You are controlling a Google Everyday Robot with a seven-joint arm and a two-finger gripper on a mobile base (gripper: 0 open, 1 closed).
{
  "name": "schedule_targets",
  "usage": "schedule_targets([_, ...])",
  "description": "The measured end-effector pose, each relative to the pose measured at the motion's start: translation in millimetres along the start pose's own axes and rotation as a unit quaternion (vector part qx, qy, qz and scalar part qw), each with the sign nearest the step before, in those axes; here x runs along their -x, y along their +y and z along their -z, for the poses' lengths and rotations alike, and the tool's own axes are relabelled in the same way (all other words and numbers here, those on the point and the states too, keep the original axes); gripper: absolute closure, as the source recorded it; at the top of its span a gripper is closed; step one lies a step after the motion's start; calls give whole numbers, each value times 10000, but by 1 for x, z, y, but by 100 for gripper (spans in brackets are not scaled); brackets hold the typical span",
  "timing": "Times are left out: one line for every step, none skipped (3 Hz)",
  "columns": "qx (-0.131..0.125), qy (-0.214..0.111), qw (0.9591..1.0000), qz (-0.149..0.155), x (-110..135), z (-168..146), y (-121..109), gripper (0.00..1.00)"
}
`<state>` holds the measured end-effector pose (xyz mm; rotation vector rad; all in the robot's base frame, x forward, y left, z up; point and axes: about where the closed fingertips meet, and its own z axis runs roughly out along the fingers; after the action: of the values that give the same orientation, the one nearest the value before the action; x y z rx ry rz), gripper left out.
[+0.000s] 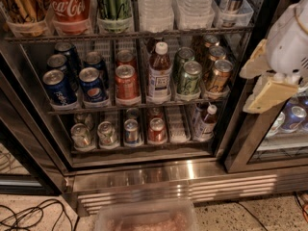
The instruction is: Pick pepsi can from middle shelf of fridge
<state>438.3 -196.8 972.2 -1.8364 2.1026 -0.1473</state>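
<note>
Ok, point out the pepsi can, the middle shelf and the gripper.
pepsi can [93,89]: camera view, blue side by the logo.
middle shelf [143,104]: camera view, front rail.
gripper [246,91]: camera view, right edge, between its jaws.

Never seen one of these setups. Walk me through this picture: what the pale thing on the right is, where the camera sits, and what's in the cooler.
There is only one picture, from the robot's single camera, looking down at a drinks fridge. Where the camera is mounted is not on record. The white and cream part at the right edge is the robot's tool, the part that grasps things. It hangs in front of the fridge's right frame, outside the shelves, with no can in it. On the middle shelf, blue pepsi cans stand at the left, then red cans, a bottle and green cans. A clear plastic tub sits on the floor below.
</note>
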Motion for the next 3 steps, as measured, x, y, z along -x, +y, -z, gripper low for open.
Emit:
schedule_targets([-39, -138, 9974, 711, 20, -13, 6, 65])
schedule_targets([-24, -247, 9877, 1545, 44, -30, 12, 88])
schedule_targets([97, -423, 9693, 2420, 72, -49, 22, 100])
